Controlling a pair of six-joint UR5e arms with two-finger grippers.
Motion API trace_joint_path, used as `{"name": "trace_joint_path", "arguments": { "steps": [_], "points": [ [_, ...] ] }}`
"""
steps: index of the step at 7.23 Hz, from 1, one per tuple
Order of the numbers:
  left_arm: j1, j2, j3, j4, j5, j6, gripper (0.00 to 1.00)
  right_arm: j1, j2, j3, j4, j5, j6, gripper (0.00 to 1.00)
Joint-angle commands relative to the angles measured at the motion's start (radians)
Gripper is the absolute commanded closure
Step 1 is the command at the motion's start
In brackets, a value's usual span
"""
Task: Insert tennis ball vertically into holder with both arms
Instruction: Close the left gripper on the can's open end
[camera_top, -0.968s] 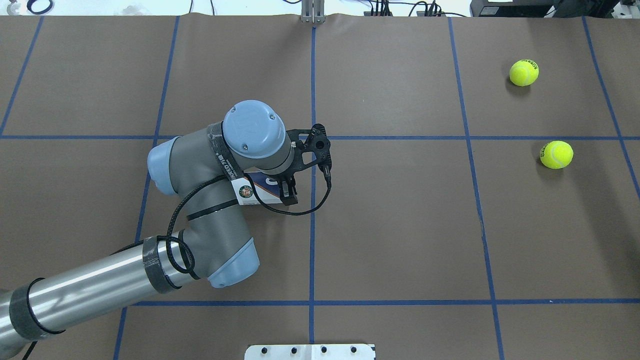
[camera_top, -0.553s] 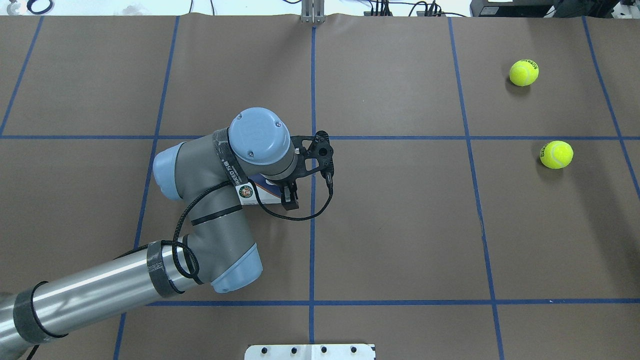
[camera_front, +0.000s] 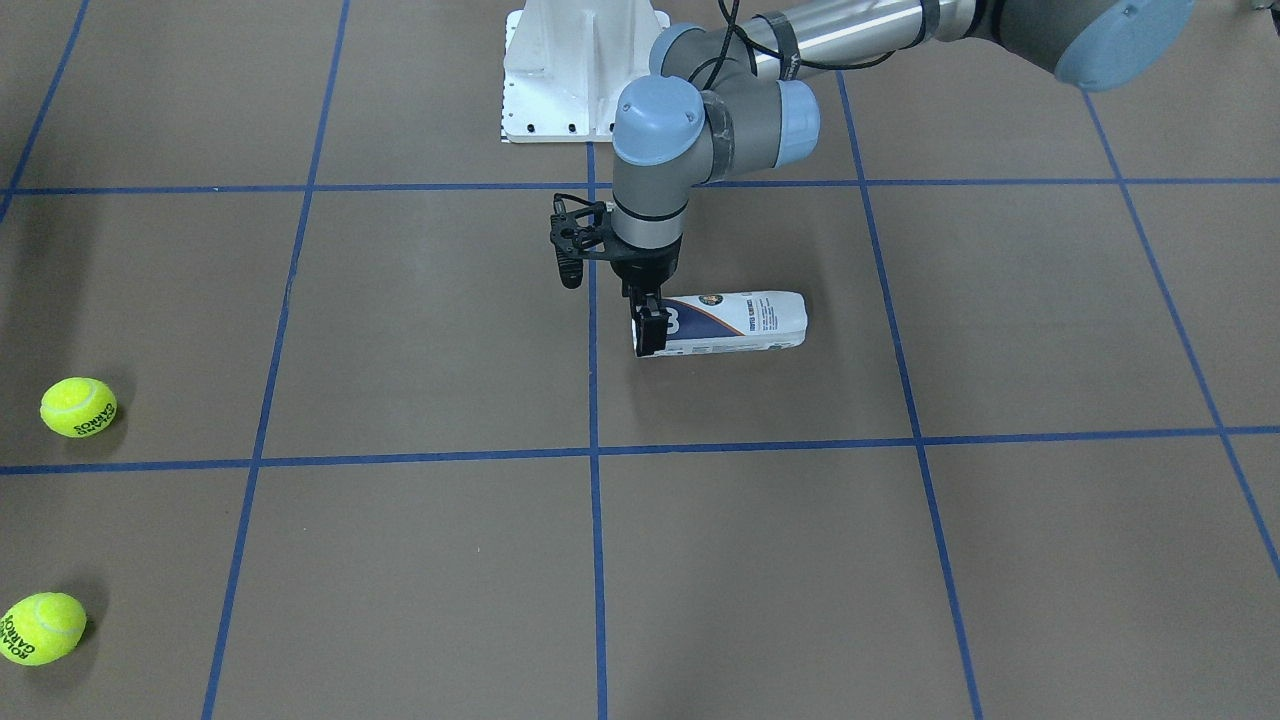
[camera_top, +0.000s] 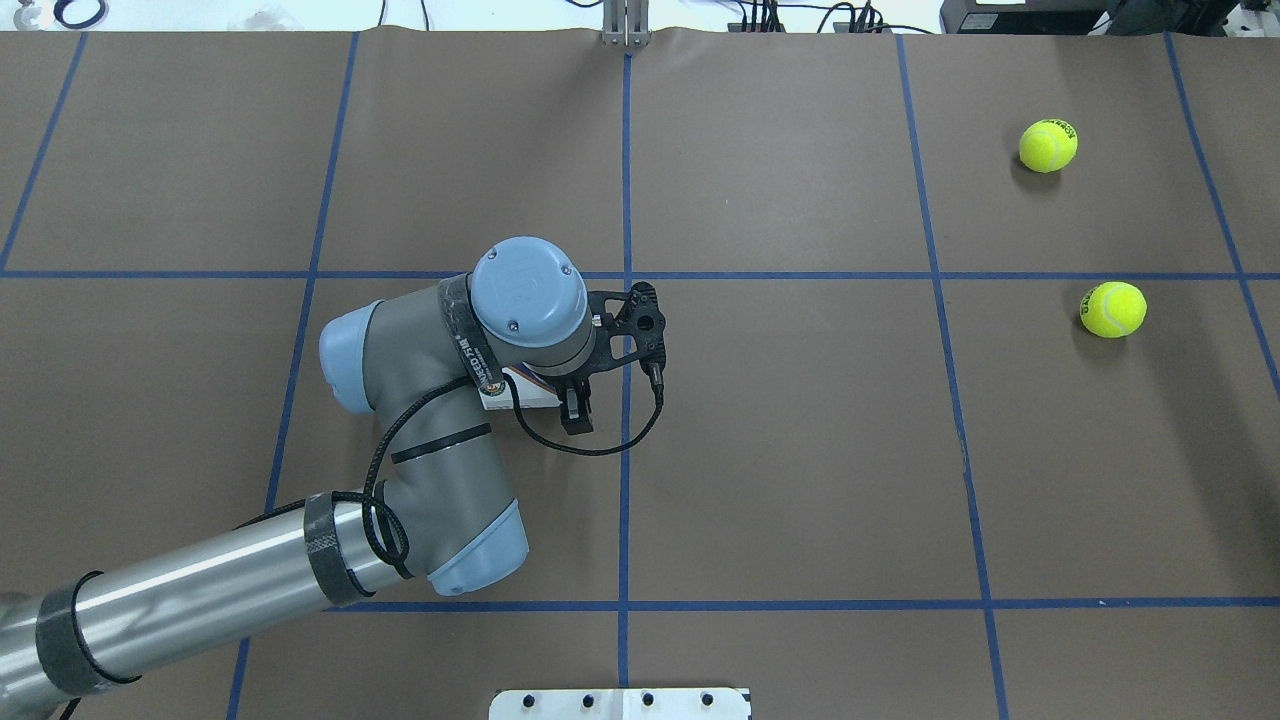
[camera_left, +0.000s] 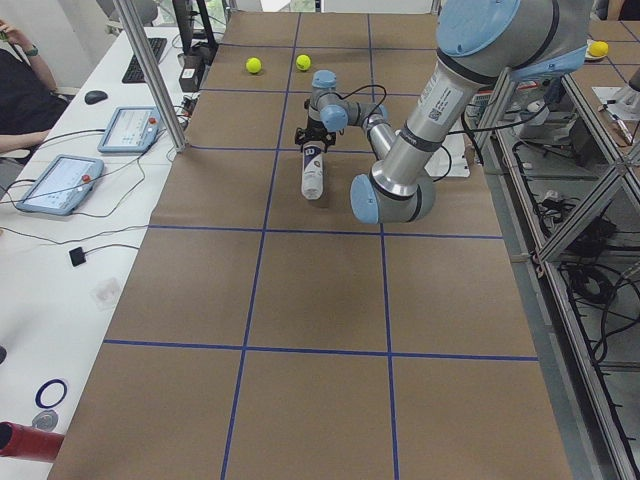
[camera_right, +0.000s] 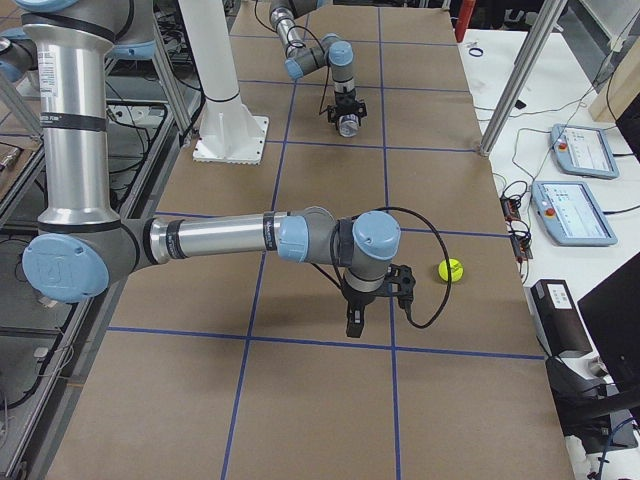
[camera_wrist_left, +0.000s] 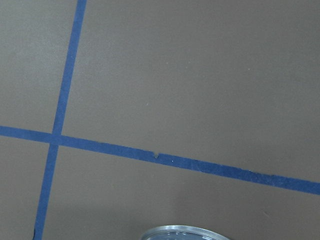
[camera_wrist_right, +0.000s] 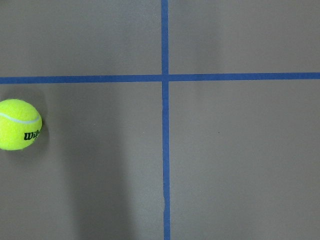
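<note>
The holder (camera_front: 735, 322) lies on its side on the brown table, white and navy label up. It is mostly hidden under my left wrist in the overhead view (camera_top: 510, 393). My left gripper (camera_front: 650, 330) points straight down at the holder's rim end with one finger (camera_top: 572, 412) on each side, open around it. The left wrist view shows only the metal rim (camera_wrist_left: 185, 232). Two yellow tennis balls (camera_top: 1048, 146) (camera_top: 1113, 309) lie far to the right. My right gripper (camera_right: 355, 320) shows only in the exterior right view, near a ball (camera_right: 451, 270); I cannot tell whether it is open or closed. A ball (camera_wrist_right: 19, 124) shows in the right wrist view.
Blue tape lines (camera_top: 625, 450) grid the table. The white robot base (camera_front: 583, 70) stands at the near edge. Tablets (camera_left: 60, 180) and a mouse lie on the side bench, and a post (camera_left: 150, 70) stands at the table's edge.
My left wrist has moved a little right and toward the robot, and the gripper has come lower at the holder's end. The holder and the balls have not moved.
</note>
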Motion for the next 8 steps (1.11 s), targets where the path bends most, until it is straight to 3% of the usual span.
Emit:
{"name": "trace_joint_path", "arguments": {
  "steps": [1, 2, 5, 6, 7, 8],
  "points": [
    [0.003, 0.001, 0.003, 0.001, 0.006, -0.001, 0.02, 0.000, 0.000, -0.001, 0.000, 0.000, 0.000, 0.00],
    [0.003, 0.001, 0.003, 0.001, 0.007, -0.002, 0.17, 0.000, 0.000, -0.001, 0.000, 0.000, 0.001, 0.00],
    [-0.020, 0.001, -0.050, 0.005, 0.040, -0.007, 0.80, 0.000, 0.001, 0.006, 0.000, 0.002, 0.004, 0.00],
    [-0.037, -0.002, -0.114, 0.014, 0.041, -0.016, 0.89, 0.000, 0.003, 0.009, 0.000, 0.002, 0.004, 0.00],
    [-0.041, -0.001, -0.176, 0.005, 0.070, -0.093, 0.91, 0.000, 0.003, 0.013, 0.000, 0.002, 0.004, 0.00],
    [-0.035, -0.002, -0.204, -0.074, 0.149, -0.257, 0.94, 0.000, 0.004, 0.013, 0.000, 0.002, 0.004, 0.00]
  ]
}}
